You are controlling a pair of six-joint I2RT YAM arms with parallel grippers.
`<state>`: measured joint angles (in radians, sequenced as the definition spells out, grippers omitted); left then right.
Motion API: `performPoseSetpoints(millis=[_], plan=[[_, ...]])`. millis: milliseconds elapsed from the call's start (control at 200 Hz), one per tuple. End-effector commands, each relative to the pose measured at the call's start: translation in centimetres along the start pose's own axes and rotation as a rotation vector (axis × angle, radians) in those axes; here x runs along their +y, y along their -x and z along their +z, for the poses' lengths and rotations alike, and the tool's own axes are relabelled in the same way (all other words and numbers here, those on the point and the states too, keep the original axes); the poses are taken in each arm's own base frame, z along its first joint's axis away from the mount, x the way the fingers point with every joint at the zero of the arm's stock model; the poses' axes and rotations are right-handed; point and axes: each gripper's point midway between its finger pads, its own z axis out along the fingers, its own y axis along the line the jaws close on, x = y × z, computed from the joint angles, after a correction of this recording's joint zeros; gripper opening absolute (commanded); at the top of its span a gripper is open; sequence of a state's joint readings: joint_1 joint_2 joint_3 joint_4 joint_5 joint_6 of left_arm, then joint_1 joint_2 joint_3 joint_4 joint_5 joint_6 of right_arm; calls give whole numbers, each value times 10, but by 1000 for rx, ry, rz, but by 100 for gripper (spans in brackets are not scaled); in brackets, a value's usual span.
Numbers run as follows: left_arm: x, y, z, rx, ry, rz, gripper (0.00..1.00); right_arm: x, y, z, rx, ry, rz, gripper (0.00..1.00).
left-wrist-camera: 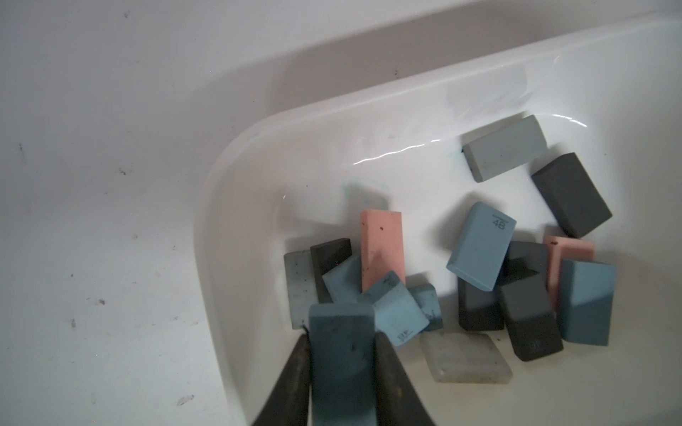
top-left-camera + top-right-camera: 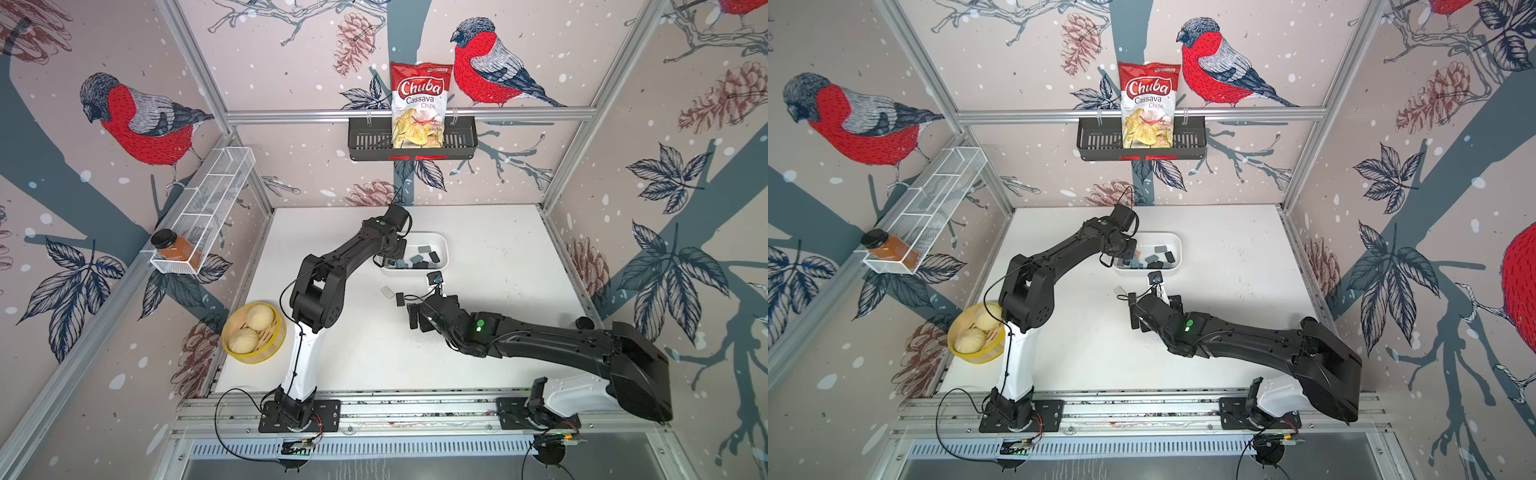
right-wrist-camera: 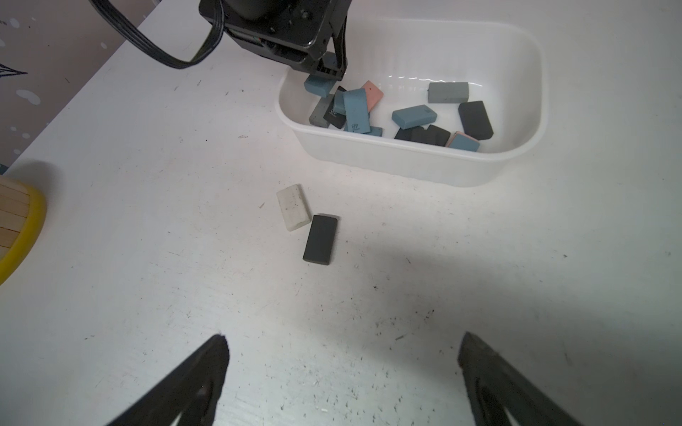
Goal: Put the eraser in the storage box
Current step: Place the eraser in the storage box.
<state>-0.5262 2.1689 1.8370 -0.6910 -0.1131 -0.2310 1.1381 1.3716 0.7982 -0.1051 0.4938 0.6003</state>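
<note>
The storage box [image 2: 445, 249] [image 2: 1178, 249] [image 3: 424, 166], a shallow white tub, sits at the middle back of the table and holds several blue, black, grey and pink erasers. My left gripper [image 1: 341, 335] [image 2: 391, 257] [image 3: 328, 70] hangs over the box's left end, shut on a blue eraser [image 1: 341, 369] [image 3: 319, 85] above the pile. A white eraser [image 3: 293, 206] [image 2: 387, 292] and a black eraser [image 3: 320, 239] [image 2: 400, 299] lie on the table in front of the box. My right gripper [image 3: 341, 337] [image 2: 415, 318] stands open and empty, just short of those two.
A yellow steamer [image 2: 232, 345] with buns stands at the table's left front. On the back wall hangs a black slotted basket [image 2: 365, 143] holding a chips bag [image 2: 419, 104]. A white wire rack [image 2: 216, 187] with a bottle [image 2: 174, 247] is on the left wall.
</note>
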Motion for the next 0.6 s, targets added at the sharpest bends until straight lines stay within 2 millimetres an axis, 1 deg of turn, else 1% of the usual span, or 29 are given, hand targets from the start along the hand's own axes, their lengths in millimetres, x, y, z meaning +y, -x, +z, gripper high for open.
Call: performPoseSetpoints(millis=[0, 145, 245, 330, 410, 510, 596], plan=[[-2, 2, -1, -11, 9, -3, 33, -3, 3, 0, -17, -17, 4, 99], [-8, 4, -6, -27, -4, 5, 46, -2, 3, 2, -16, -21, 4, 100], [-11, 8, -12, -45, -8, 6, 58, -1, 3, 3, -14, -19, 1, 100], [-9, 14, -21, -66, 1, -5, 70, 0, 2, 5, -11, -18, -6, 100], [-8, 22, -38, -104, -3, -21, 81, 1, 0, 9, -1, -26, -20, 100], [-4, 28, -68, -163, -9, -51, 96, 5, -4, 15, 26, -22, -37, 99], [6, 25, -95, -223, 1, -93, 97, 9, -9, 21, 45, -19, -47, 100]])
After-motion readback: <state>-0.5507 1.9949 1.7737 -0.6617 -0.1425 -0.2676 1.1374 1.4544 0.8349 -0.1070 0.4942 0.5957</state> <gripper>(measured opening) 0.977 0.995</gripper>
